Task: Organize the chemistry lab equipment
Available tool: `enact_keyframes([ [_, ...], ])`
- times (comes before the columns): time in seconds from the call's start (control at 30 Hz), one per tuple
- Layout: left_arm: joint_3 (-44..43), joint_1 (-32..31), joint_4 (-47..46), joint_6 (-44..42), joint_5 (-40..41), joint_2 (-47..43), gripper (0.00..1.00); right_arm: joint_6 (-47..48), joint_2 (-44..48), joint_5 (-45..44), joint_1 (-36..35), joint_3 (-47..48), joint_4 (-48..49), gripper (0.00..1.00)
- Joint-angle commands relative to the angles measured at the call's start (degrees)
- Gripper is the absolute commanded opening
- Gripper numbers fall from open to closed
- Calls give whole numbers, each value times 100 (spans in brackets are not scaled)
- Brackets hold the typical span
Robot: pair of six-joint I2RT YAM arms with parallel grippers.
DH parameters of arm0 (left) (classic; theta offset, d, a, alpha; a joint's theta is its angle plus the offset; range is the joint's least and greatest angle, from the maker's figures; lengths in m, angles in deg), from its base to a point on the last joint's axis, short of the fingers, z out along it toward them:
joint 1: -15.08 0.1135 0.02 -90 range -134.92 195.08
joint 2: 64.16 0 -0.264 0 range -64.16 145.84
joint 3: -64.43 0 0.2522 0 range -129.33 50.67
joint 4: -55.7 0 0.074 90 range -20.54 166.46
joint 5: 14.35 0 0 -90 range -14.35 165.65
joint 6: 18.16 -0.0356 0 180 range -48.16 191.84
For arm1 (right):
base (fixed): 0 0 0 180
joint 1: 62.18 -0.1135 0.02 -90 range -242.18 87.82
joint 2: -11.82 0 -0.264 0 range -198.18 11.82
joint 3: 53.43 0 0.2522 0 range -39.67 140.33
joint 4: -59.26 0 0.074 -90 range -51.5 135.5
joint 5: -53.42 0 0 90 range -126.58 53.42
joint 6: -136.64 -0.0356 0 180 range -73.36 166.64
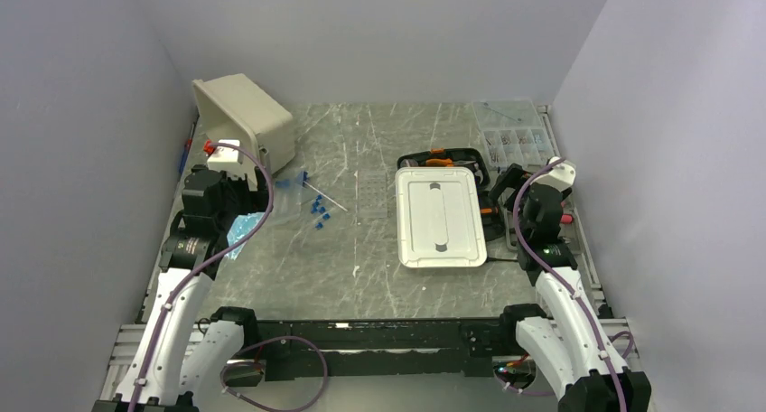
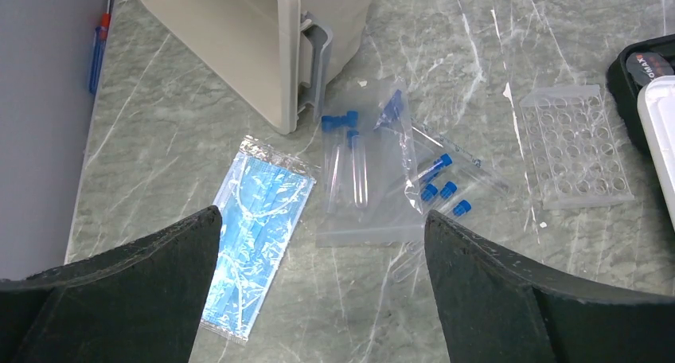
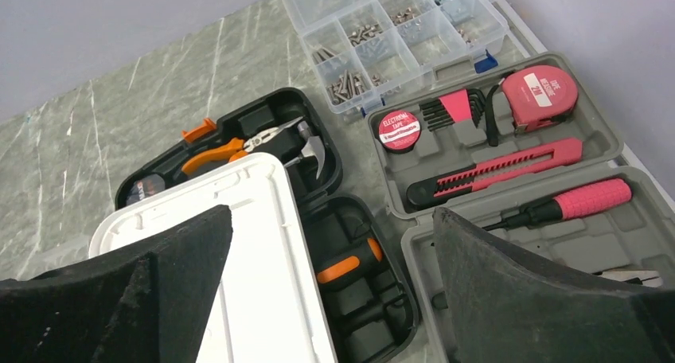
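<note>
**A:** Starting from the overhead view, where did the kit lie?

**B:** Left of centre. The small blue vials (image 1: 318,210) and the thin rod (image 1: 327,196) sat just beside the flat rack (image 1: 371,198). All of it was near the left arm and well apart from the right, with the white lid (image 1: 441,215) between. Finger posture was hard to read from up there.

**A:** And the left wrist view?

**B:** The left gripper (image 2: 318,220) stood spread wide, holding nothing. Straight ahead lay the bagged tubes (image 2: 346,152), long axis pointing away from it, so I judged its closing line would cross them squarely. The light-blue wrapped piece (image 2: 255,228) lay nearer, to its left.

**A:** The right wrist view?

**B:** The right gripper (image 3: 330,216) was likewise spread and empty, over the black tool case (image 3: 374,315). Of the lab pieces, only the flat rack's edge showed there.
</note>
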Motion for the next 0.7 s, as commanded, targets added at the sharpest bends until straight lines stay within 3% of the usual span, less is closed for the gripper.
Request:
enact_keyframes([
  [0.0, -224, 27, -41, 64, -46, -11, 99, -50, 151, -214, -18, 219, 111, 99],
  [0.27, -105, -162, -32, -119, -198, 5, 99, -66, 324, -194, -18, 102, 214, 100],
  [0.47, 115, -1194, -10, -315, 154, 144, 99, -73, 572, -245, -17, 27, 246, 100],
  [0.67, 287, -1929, 12, -694, -917, 727, 99, -96, 689, -159, -12, -40, 274, 100],
])
